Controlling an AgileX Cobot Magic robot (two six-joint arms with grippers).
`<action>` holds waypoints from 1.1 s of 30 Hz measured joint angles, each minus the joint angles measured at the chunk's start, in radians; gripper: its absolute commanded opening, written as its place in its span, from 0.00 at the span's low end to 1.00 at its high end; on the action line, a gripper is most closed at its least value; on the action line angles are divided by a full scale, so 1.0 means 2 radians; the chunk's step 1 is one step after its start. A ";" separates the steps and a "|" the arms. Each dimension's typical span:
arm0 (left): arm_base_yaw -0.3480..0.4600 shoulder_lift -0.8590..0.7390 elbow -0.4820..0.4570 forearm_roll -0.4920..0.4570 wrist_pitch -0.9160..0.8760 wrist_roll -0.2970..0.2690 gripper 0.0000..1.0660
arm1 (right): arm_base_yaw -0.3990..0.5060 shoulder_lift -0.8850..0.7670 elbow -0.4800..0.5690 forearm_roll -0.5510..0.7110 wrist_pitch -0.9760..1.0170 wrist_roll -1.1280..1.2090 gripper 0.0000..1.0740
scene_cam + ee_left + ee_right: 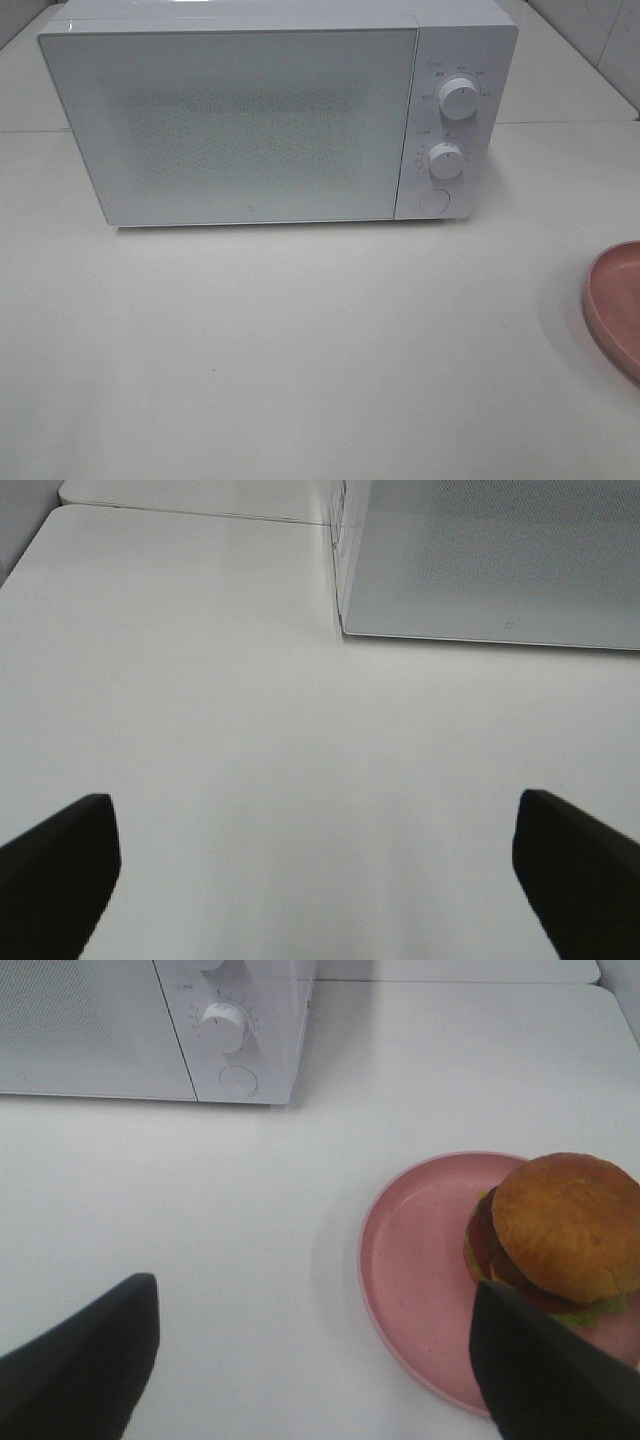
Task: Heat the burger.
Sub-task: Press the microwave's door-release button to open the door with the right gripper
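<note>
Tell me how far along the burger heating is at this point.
Done: nothing visible. The microwave has its door shut, and the burger sits on the pink plate outside it. In hand: nothing; the left gripper and right gripper are both open and empty above the white table. Left: open the door, put the burger inside, close it and set the knobs.

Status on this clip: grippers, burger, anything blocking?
Left gripper open, right gripper open, both empty. Burger sits on pink plate, untouched. Microwave door shut, in the way.
</note>
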 measured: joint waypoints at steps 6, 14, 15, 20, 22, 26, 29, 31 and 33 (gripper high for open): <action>0.000 0.000 0.000 0.000 0.000 0.000 0.94 | 0.000 0.054 0.000 0.000 -0.063 0.000 0.70; 0.000 0.000 0.000 0.000 0.000 0.000 0.94 | 0.000 0.141 0.000 0.000 -0.207 0.000 0.69; 0.000 0.000 0.000 0.000 0.000 0.000 0.94 | 0.000 0.141 0.000 0.000 -0.207 0.000 0.69; 0.000 0.000 0.000 0.000 0.000 0.000 0.94 | 0.000 0.189 0.000 0.000 -0.285 0.000 0.69; 0.000 0.000 0.000 0.000 0.000 0.000 0.94 | 0.000 0.219 0.000 0.000 -0.324 0.000 0.69; 0.000 0.000 0.000 0.000 0.000 0.000 0.94 | 0.000 0.251 0.000 0.000 -0.366 0.000 0.69; 0.000 0.000 0.000 0.000 0.000 0.000 0.94 | 0.000 0.297 0.000 0.000 -0.419 0.000 0.69; 0.000 0.000 0.000 0.000 0.000 0.000 0.94 | 0.000 0.308 0.000 0.000 -0.432 0.000 0.69; 0.000 0.000 0.000 0.000 0.000 0.000 0.94 | 0.000 0.337 0.000 0.000 -0.467 0.000 0.69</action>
